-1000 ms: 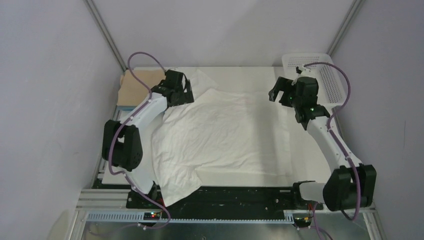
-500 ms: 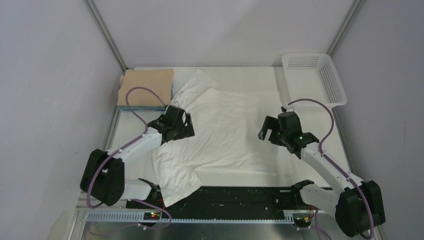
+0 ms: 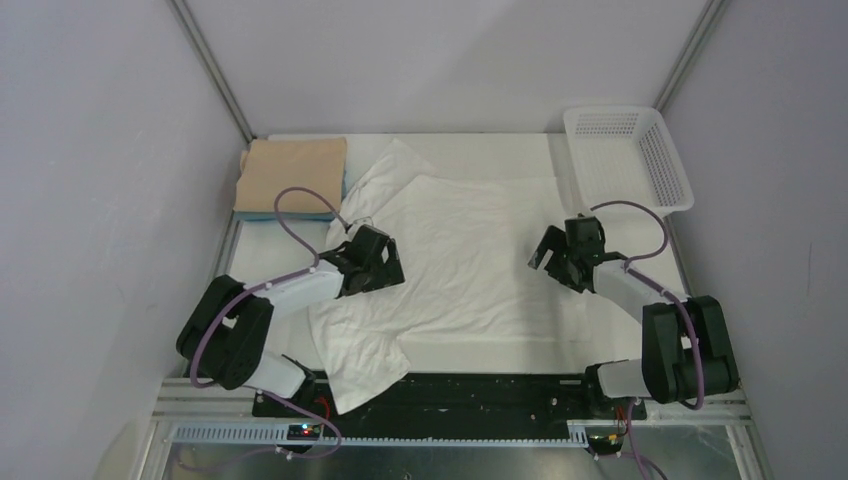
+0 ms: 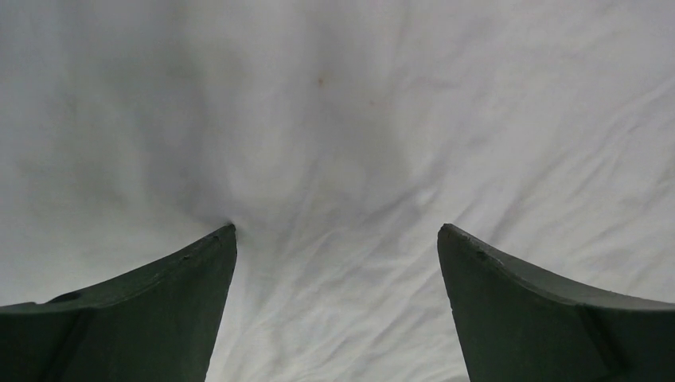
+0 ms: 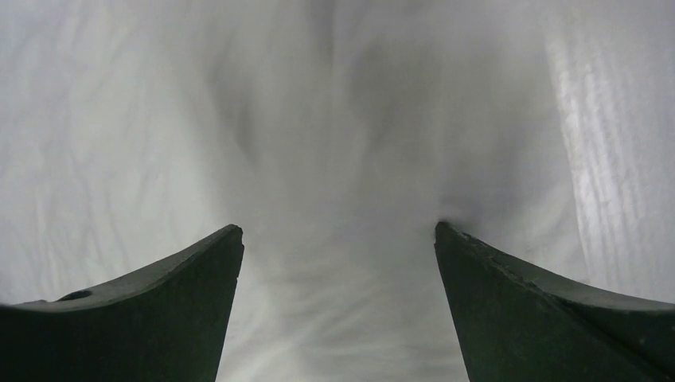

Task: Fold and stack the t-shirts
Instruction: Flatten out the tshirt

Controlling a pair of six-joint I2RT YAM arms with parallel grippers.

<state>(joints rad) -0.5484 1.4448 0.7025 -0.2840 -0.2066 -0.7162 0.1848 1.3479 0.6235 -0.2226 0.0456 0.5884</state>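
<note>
A white wrinkly t-shirt lies spread over the table, one sleeve at the back left and the other hanging over the near edge. My left gripper is open, fingertips pressed on the shirt's left part. My right gripper is open, fingertips down on the shirt's right edge. A folded tan t-shirt lies on a light blue one at the back left corner.
A white perforated basket stands at the back right. Bare table shows to the right of the shirt. Grey walls close in on both sides.
Both arms have drawn back from the far part of the shirt towards the near side and lowered. Both grippers now rest on the cloth with jaws open.
</note>
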